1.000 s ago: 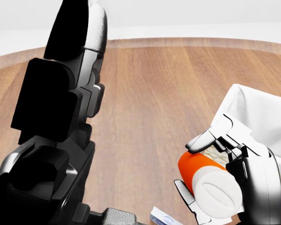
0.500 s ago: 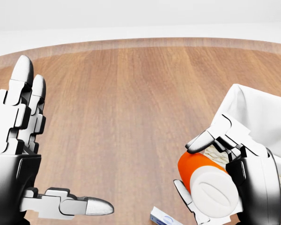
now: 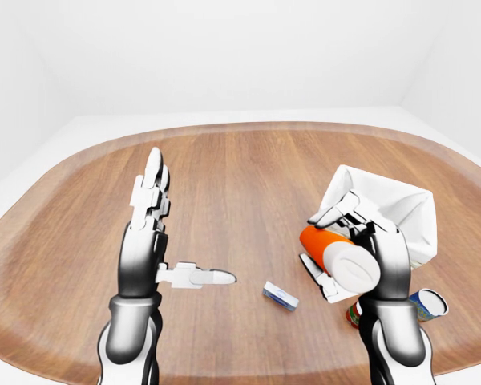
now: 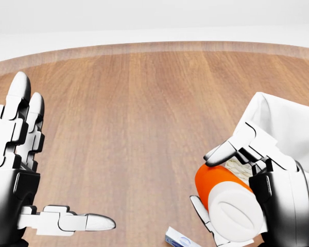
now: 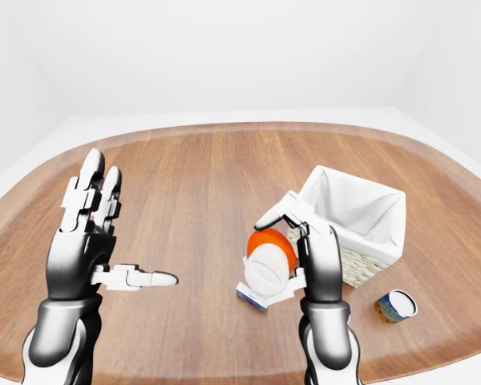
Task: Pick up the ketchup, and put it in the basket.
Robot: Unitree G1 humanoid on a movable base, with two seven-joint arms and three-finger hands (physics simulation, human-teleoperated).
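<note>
The ketchup (image 4: 216,186) is an orange-red bottle with a white cap that points toward the camera. My right hand (image 4: 207,183) is shut on it and holds it above the table, just left of the basket. The basket (image 5: 359,265) is wicker with a white cloth lining (image 4: 283,123) and stands at the right of the wooden table. My left hand (image 3: 189,218) is open and empty, raised palm-in at the left, fingers upright and thumb pointing right.
A small blue-and-white box (image 3: 280,297) lies on the table below the ketchup. A tin can (image 5: 395,305) stands upright right of my right arm, near the table's lower edge. The round wooden table (image 3: 240,168) stretches toward the top of the views.
My left arm, a dark shape filling the left of the head view a second ago, has dropped back into an open hand and sunk slightly. The right hand with the ketchup has barely moved.
</note>
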